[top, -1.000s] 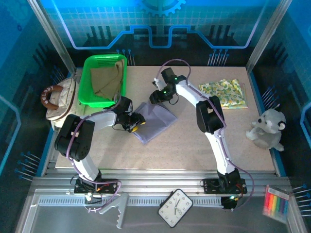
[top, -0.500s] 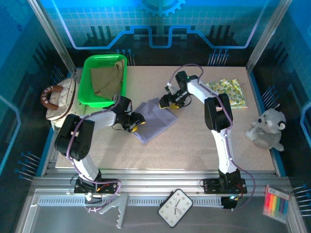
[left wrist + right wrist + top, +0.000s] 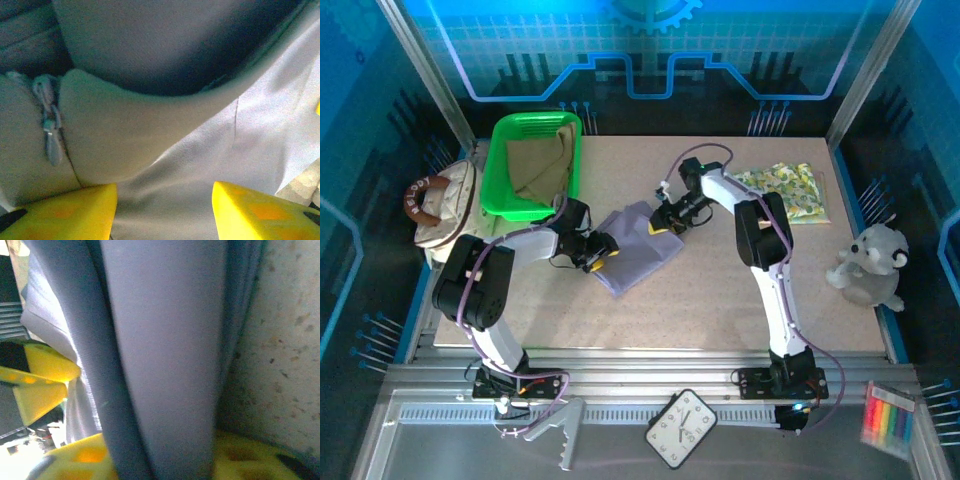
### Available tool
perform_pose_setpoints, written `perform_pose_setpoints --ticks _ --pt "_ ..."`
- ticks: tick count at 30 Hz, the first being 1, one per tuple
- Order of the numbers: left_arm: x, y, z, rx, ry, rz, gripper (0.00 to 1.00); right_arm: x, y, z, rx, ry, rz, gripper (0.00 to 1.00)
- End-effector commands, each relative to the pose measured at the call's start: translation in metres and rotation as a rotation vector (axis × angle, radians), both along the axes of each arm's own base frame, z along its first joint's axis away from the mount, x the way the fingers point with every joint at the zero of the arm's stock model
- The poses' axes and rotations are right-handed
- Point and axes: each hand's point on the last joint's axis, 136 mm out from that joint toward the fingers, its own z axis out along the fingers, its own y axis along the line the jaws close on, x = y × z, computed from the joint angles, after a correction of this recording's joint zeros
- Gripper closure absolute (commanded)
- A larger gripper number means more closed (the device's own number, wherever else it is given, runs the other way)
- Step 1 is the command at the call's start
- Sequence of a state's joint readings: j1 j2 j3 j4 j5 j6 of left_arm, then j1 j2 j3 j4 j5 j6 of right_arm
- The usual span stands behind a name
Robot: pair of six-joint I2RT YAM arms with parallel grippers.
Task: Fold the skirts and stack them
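The lavender-grey skirt (image 3: pixel 642 252) lies crumpled at the table's middle. My left gripper (image 3: pixel 599 256) sits on its left edge, and in the left wrist view its yellow fingers (image 3: pixel 65 212) stand apart, open, with skirt cloth (image 3: pixel 260 115) spanning the gap near a zip pull (image 3: pixel 50 127). My right gripper (image 3: pixel 663 223) is at the skirt's far right corner, shut on a thick fold of the cloth (image 3: pixel 165 340) that fills the space between its fingers (image 3: pixel 82 455). The khaki skirt (image 3: pixel 542 165) lies in the green basket (image 3: pixel 490 192). The leafy-print skirt (image 3: pixel 782 190) lies folded at the back right.
A cream handbag (image 3: pixel 440 205) sits off the table's left edge beside the basket. A white plush toy (image 3: pixel 868 265) stands at the right edge. A clock (image 3: pixel 680 428) and a marker pack (image 3: pixel 887 420) lie on the near rail. Bare tabletop (image 3: pixel 700 310) spreads in front.
My right arm swung from behind the lavender skirt out to the right, then came down onto its far right corner and closed on the cloth. The left gripper stayed put.
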State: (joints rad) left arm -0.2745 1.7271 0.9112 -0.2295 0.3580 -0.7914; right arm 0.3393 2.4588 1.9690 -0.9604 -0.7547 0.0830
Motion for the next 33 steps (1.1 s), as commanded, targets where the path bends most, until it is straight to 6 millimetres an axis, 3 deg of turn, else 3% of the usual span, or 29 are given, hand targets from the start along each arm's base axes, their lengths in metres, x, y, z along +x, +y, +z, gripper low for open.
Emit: perform_pose_setpoints --ticks 1,4,6,10,13,15,18,22,24,26,29,33 --pt "-0.028 0.024 -0.038 0.100 0.112 0.005 0.44 -0.016 0.012 -0.009 0.054 0.106 0.011 0.75" --pt "-0.027 0.020 -0.023 0.070 0.091 0.000 0.44 -0.014 0.010 -0.008 0.039 0.098 0.000 0.91" --pt "-0.022 0.014 0.002 0.026 0.044 -0.011 0.41 -0.013 0.009 -0.006 0.007 0.079 -0.002 1.00" --pt "-0.009 -0.014 0.059 -0.092 -0.093 -0.094 0.41 -0.013 0.008 0.003 -0.035 0.020 0.005 1.00" --pt "-0.012 -0.032 0.076 -0.082 -0.112 -0.167 0.41 -0.012 0.012 0.010 -0.036 -0.006 0.003 1.00" --pt "-0.016 -0.041 0.075 -0.077 -0.092 -0.189 0.41 -0.011 0.013 0.012 -0.044 -0.016 -0.003 1.00" --pt "-0.030 -0.047 0.057 -0.081 -0.012 -0.181 0.42 -0.007 0.014 0.015 -0.054 -0.035 -0.014 1.00" --pt "-0.059 -0.032 0.008 -0.033 0.143 -0.127 0.43 0.000 0.010 0.026 -0.088 -0.080 -0.030 1.00" --pt "-0.070 -0.035 -0.013 -0.062 0.199 -0.127 0.42 0.005 0.001 0.030 -0.152 -0.123 -0.045 1.00" --pt "-0.071 -0.042 -0.024 -0.097 0.250 -0.137 0.42 0.011 -0.013 0.048 -0.219 -0.192 -0.068 1.00" --pt "-0.056 -0.045 -0.012 -0.100 0.198 -0.134 0.39 0.019 -0.043 0.069 -0.356 -0.282 -0.102 1.00" --pt "-0.028 -0.046 0.027 -0.085 0.051 -0.109 0.17 0.027 -0.093 0.098 -0.533 -0.380 -0.113 1.00"
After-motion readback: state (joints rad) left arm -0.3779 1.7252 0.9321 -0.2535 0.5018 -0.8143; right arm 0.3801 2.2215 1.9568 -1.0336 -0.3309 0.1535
